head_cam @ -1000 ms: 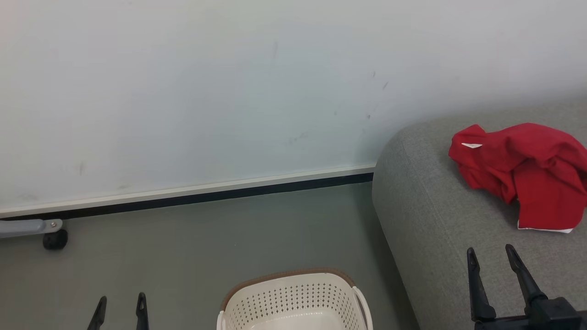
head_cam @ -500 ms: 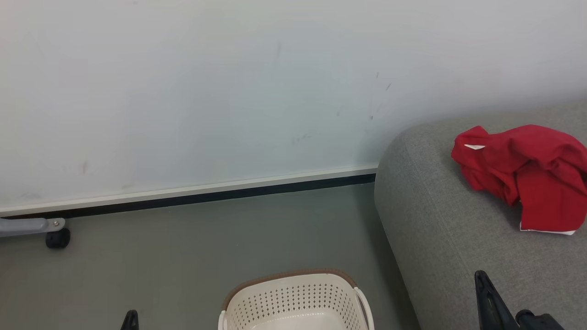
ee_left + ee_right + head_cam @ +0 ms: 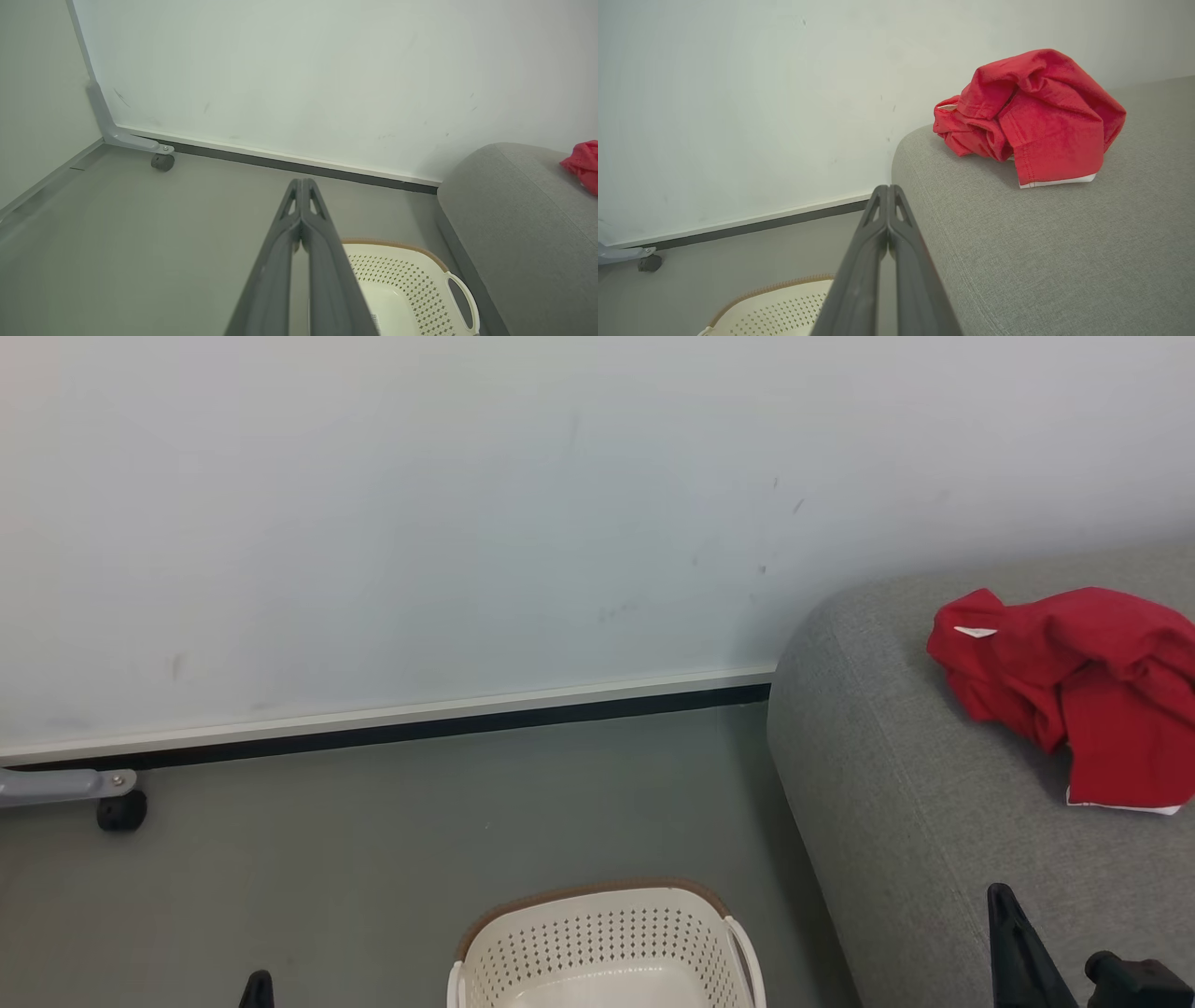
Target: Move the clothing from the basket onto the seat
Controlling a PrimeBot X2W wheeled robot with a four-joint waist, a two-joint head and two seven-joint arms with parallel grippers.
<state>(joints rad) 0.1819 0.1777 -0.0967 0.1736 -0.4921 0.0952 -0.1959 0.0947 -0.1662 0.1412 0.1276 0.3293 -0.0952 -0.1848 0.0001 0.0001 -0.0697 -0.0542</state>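
Sitting crumpled on the seat [image 3: 896, 803], the clothing [image 3: 1074, 681] is a red heap with a white hem peeking out, up on the grey cushion close to its rounded end and well apart from the basket [image 3: 607, 943] on the floor [image 3: 373, 859] below. What shows of the basket's inside looks bare, though its lower part runs out of the head view, so whether anything is left in there cannot be told. The left gripper [image 3: 302, 183] hangs above the floor beside the basket, fingers pressed together on nothing; the right gripper [image 3: 888, 189] has its fingers together and empty too, pointing past the seat's end with the heap further off. And here is the danger: the heap lies near that rounded end, so a careless sweep of the right arm could drag it over and onto the floor. If there is more to fetch, fingers this tight would just poke the fabric, and a tip caught in the perforated wall could tilt the light basket
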